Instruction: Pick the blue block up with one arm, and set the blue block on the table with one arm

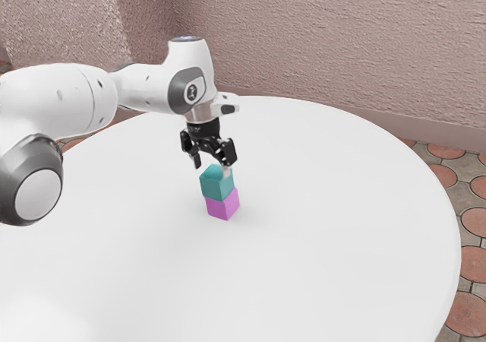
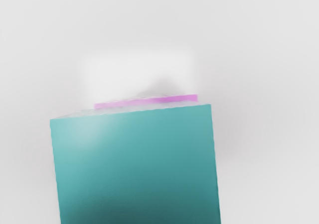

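The black gripper (image 1: 212, 166) is just above the stack in the exterior view, its two fingers apart and open over the blue block (image 1: 217, 184), which looks teal. That block rests on top of a pink block (image 1: 222, 205). In the wrist view the teal top of the blue block (image 2: 137, 164) lies large under the hand, and a thin strip of the pink block (image 2: 149, 102) shows past its edge. The exact gap between the fingertips and the blue block is hard to tell.
The stack stands on a round white table (image 1: 326, 228). Its curved rim runs around the exterior view's right side, with a tiled floor (image 1: 468, 266) beyond. A rough pinkish wall (image 1: 342, 45) rises behind the table.
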Tool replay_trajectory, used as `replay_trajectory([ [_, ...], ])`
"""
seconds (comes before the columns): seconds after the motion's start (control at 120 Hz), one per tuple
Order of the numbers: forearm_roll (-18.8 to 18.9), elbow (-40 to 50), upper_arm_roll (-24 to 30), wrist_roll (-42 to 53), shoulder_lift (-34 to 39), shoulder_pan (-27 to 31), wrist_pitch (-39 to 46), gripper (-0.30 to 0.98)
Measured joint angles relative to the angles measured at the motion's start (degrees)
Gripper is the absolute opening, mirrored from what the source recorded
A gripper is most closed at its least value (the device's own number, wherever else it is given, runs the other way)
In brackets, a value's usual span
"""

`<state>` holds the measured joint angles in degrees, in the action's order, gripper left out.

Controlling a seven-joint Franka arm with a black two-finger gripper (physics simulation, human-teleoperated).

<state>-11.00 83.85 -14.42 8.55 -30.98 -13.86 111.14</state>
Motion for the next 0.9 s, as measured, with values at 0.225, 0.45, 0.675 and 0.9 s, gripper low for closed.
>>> replay_trajectory([
  [0.225,0.07,-3.59,0.0,-1.47,-2.95,0.25,-0.04,0.69],
  [0.45,0.14,-3.08,0.01,-1.33,-3.15,0.41,-0.05,0.69],
  [0.675,0.05,-5.51,0.01,0.73,-5.8,1.06,0.16,0.69],
  [0.9,-0.15,-6.89,0.09,2.67,-7.14,1.59,0.3,0.69],
])
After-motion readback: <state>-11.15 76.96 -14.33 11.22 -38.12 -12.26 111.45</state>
